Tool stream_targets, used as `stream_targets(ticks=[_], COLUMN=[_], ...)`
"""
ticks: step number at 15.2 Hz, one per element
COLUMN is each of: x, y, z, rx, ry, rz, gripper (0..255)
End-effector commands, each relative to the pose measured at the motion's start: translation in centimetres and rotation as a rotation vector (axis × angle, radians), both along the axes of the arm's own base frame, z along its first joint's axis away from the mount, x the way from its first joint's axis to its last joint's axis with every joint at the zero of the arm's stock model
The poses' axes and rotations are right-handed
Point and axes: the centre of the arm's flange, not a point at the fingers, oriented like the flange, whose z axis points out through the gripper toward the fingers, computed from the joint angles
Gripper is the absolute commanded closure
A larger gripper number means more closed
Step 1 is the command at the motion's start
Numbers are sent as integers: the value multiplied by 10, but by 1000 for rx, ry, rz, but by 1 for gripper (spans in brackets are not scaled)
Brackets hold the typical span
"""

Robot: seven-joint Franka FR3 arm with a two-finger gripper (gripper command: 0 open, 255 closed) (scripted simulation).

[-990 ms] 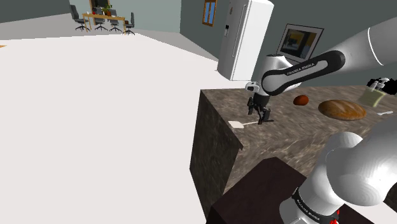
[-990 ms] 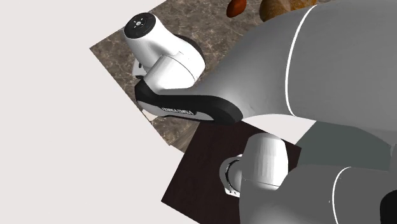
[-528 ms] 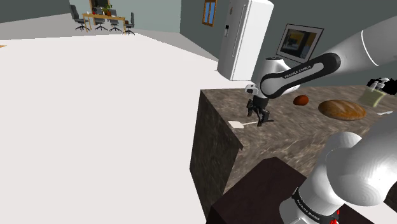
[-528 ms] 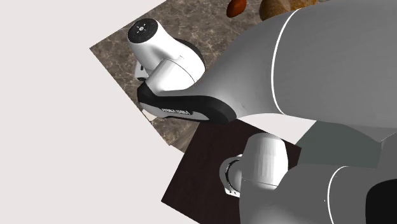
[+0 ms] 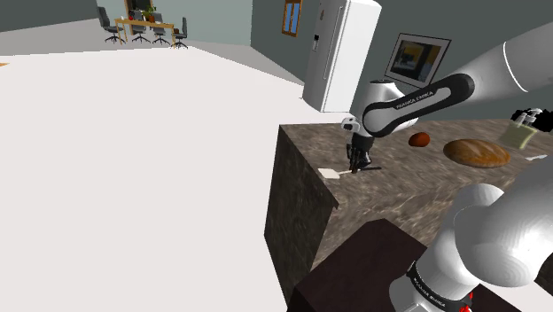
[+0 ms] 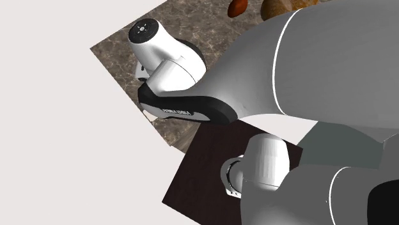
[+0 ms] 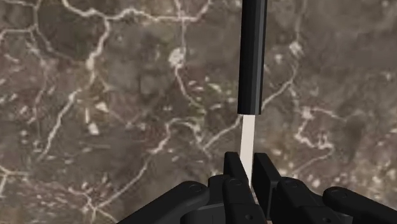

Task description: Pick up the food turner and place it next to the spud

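Note:
The food turner lies flat on the dark marbled counter (image 5: 390, 191), near its corner. It has a long black handle (image 7: 252, 57) and a thin pale shaft (image 7: 249, 133); its white blade (image 5: 330, 172) shows close to the counter's edge. My gripper (image 7: 249, 170) points down at the counter, shut on the pale shaft just below the handle, and stands low over the counter (image 5: 357, 163). The spud (image 5: 419, 139), small and reddish-brown, rests further along the counter towards the shoulder view's right, apart from the gripper; it also sits at the top edge of the second exterior view (image 6: 238, 6).
A large brown loaf (image 5: 477, 152) lies just beyond the spud, with a small jar (image 5: 520, 134) behind it. A white fridge (image 5: 341, 53) and a framed picture (image 5: 414, 58) stand behind the counter. The counter drops off at the shoulder view's left (image 5: 285, 191). The dark stand (image 5: 354, 270) is below.
The fingers, apart in the earlier frames, have come together on the turner's shaft. The hand shifted slightly toward the shoulder view's left before that.

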Motion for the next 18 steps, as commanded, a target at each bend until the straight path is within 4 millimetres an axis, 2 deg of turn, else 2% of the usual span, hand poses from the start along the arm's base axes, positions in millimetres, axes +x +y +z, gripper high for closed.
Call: stream_targets(ticks=[1, 4, 18], x=[0, 0, 0], y=[0, 0, 0], z=[0, 0, 74], rx=[0, 0, 0], ry=[0, 0, 0], rz=[0, 0, 0], gripper=[255, 255, 255])
